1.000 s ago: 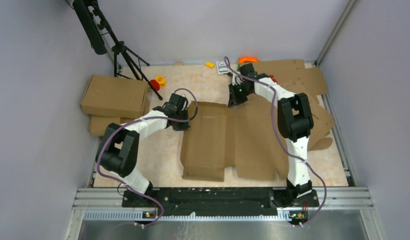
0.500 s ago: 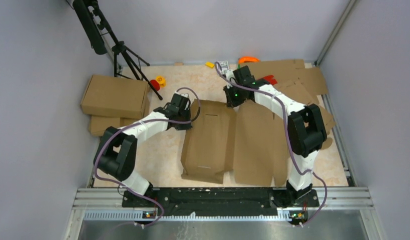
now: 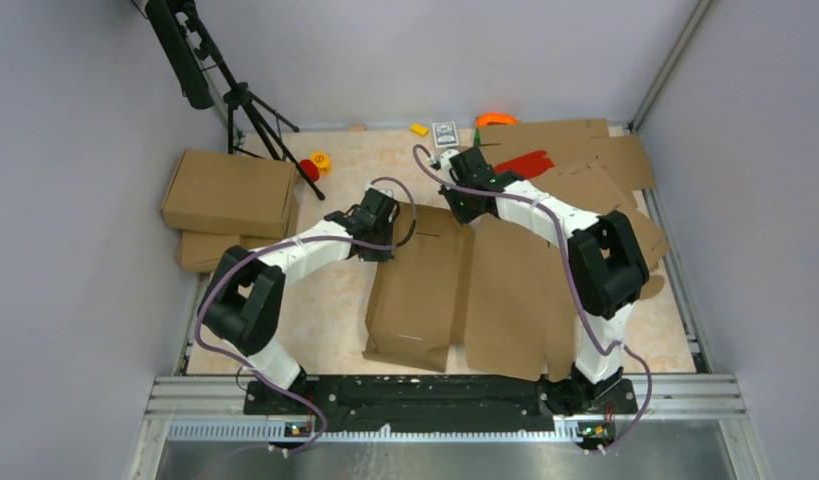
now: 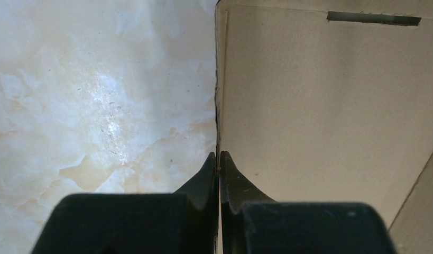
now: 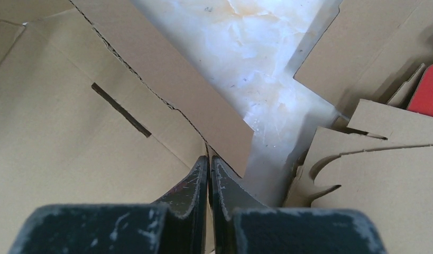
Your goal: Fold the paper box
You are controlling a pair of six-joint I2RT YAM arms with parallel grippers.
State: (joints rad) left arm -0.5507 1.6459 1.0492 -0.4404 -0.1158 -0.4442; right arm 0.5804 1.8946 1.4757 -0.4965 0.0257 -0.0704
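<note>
At the far left of the table (image 3: 330,300), one closed cardboard box (image 3: 230,190) sits on a second, flatter one (image 3: 207,252), with one tripod (image 3: 247,105) behind them. Next comes the left gripper (image 4: 219,159), its fingers pressed together on the left edge of the paper box (image 3: 505,290). The box lies mid-table between the two arms, mostly flat, with its left panel slightly lifted. The right gripper (image 5: 209,159) has its fingers closed likewise at the box's far edge, where a flap meets the main panel. The sheet appears to be pinched between them, though the close view leaves that a little unsure. So there are two grippers, both on one blank, and the step in hand looks like an early one: raising the right panel along its crease. The next move calls for the right gripper to open and take a new grip while the left one stays at the left edge, without letting the thin edge slip or tear. Further right, a heap of flat cut sheets (image 3: 595,150) lies against the far corner; I count at least three, overlapping.
</note>
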